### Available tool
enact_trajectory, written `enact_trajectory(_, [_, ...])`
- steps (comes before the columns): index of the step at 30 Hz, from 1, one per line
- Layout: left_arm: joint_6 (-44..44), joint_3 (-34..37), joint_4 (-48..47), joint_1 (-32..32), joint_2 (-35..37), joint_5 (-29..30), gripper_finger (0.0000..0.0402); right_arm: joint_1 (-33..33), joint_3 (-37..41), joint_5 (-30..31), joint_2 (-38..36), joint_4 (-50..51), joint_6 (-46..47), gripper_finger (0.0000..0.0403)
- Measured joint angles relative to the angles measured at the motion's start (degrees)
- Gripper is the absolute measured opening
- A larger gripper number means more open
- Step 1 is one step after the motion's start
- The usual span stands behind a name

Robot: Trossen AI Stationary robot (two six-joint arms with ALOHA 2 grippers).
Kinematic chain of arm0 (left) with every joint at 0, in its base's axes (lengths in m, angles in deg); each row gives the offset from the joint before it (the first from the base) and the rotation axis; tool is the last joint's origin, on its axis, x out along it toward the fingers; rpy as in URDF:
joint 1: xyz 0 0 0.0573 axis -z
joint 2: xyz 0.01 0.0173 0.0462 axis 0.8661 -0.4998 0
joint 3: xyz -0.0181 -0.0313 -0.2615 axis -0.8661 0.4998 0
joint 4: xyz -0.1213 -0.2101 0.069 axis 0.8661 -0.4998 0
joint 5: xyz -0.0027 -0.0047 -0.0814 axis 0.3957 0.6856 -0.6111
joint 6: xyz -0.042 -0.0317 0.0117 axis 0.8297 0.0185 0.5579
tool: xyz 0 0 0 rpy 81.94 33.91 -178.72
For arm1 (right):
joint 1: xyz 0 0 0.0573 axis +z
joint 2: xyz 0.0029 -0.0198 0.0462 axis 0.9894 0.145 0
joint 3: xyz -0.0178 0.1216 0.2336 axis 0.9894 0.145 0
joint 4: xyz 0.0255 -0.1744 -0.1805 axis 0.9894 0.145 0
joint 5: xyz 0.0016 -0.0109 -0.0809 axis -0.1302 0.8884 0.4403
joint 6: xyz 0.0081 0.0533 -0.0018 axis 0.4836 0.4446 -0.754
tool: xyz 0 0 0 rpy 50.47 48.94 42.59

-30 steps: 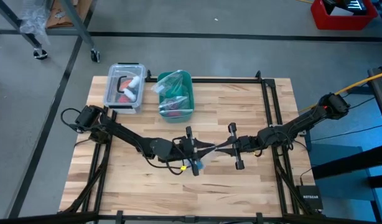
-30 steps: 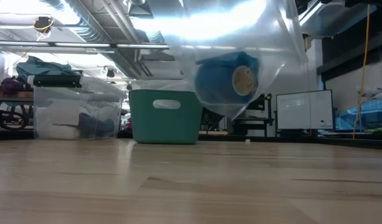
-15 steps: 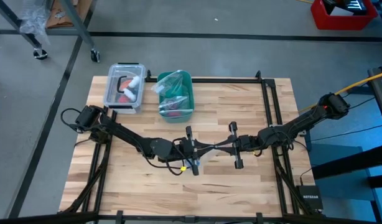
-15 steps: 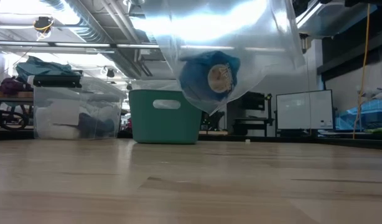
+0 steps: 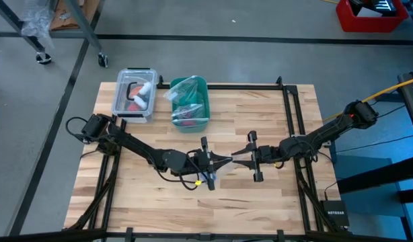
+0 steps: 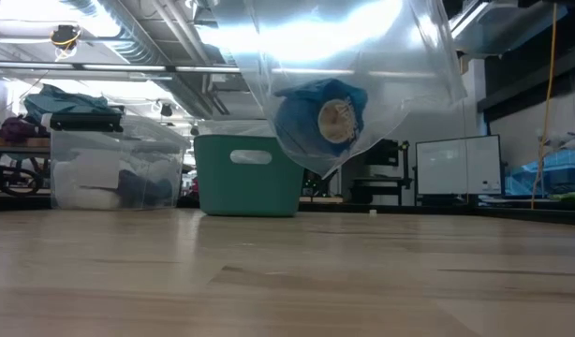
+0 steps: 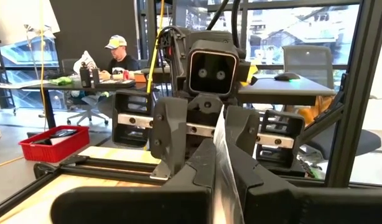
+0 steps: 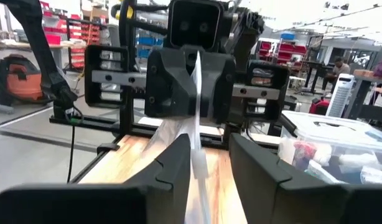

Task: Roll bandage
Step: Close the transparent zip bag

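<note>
Low view shows the bandage rolled inside a clear bag hanging above the table. The left gripper has its fingers clamped on the bag's edge. The right gripper has its fingers slightly parted around that edge.

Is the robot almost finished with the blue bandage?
Nearly, it seems. Done: the bandage is already a blue roll, sitting inside a clear plastic bag held above the table. In hand: the left hand is shut on the bag's top edge, while the right hand has its fingers apart around it. Left: probably putting the bag away, maybe into the teal bin.
</note>
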Motion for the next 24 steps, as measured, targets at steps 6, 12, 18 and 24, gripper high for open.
enact_trajectory(6, [0.0,0.0,0.0,0.0,0.0,0.0,0.0,0.0,0.0,0.0,0.0,-0.9,-0.1,0.0095])
enact_trajectory(12, [0.0,0.0,0.1,0.0,0.0,0.0,0.0,0.0,0.0,0.0,0.0,0.2,-0.1,0.0051])
enact_trajectory(18, [0.0,0.1,0.2,0.0,-0.1,0.2,0.0,0.0,-0.1,0.6,-0.1,2.0,-0.1,0.0033])
enact_trajectory(24, [-2.1,0.2,1.3,0.0,-0.2,1.6,0.0,0.0,-0.2,0.8,-0.2,3.8,0.6,0.0039])
